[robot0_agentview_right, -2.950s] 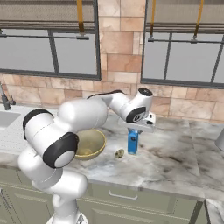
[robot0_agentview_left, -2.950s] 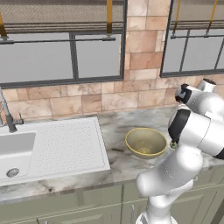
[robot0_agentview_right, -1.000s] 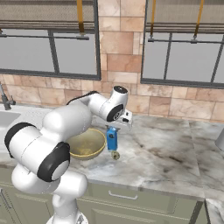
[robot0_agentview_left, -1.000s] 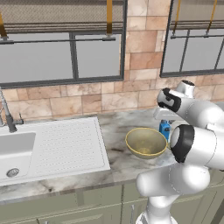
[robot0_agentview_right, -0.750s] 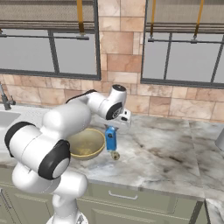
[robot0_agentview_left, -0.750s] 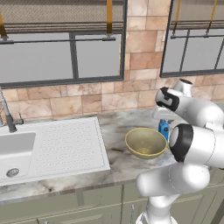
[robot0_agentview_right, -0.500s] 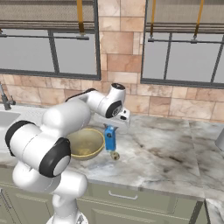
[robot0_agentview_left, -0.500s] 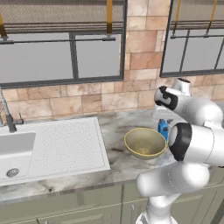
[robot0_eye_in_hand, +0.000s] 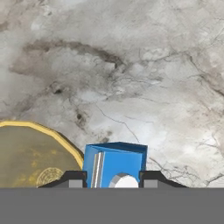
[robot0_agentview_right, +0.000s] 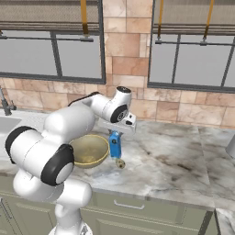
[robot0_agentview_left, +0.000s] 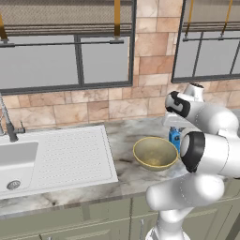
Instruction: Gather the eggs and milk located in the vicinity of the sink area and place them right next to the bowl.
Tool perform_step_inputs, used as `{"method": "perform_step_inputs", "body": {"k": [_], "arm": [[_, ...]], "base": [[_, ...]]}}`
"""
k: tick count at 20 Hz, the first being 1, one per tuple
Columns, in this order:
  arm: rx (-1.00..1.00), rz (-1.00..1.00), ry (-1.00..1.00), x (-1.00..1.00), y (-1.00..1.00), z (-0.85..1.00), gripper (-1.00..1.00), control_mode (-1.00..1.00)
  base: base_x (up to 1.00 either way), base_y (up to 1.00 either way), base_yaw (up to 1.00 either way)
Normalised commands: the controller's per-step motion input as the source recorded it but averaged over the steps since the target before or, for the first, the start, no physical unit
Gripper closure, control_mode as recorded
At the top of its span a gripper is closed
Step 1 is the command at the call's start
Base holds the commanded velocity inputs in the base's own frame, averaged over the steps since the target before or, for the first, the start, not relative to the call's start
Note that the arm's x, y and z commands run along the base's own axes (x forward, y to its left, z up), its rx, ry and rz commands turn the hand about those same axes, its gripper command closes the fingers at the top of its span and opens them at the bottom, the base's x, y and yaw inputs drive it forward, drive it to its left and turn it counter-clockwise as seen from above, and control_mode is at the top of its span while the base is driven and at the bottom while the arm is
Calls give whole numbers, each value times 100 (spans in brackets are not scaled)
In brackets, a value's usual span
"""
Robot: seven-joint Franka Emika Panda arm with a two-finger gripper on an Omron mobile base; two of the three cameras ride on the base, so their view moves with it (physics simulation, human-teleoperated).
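Beside round dull-yellow bowl (robot0_agentview_right: 87, 151) on veined marble counter (robot0_agentview_right: 174, 156): boxy blue milk carton (robot0_agentview_right: 115, 146), upright, clamped between dark fingers of gripper (robot0_eye_in_hand: 113, 177); small speckled egg (robot0_agentview_right: 120, 163) just in front.

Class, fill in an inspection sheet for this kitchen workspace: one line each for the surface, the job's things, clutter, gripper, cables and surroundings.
Surface: marble counter, grey-veined.
Job's things: blue milk carton upright right beside the bowl; whether it touches the counter cannot be told. One egg lies on the counter in front of the carton. Sink with drainboard at the left, nothing on the drainboard.
Clutter: nothing seen.
Gripper: gripper shut on the milk carton's top, fingers either side of it.
Cables: nothing seen.
Surroundings: stone-tile wall, windows, faucet, cabinet fronts below.
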Motion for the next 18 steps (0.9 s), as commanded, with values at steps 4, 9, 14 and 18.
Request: {"method": "perform_step_inputs", "body": {"k": [4,9,14,18], "arm": [[0,0,-5,-16,-1,0,-100,-100],[0,0,-7,-14,-1,0,-100,-100],[0,0,-8,-6,0,9,-100,-100],[1,0,-4,0,-8,22,-100,-100]], "base": [[0,0,0],[0,0,0],[0,0,0],[0,0,0]]}}
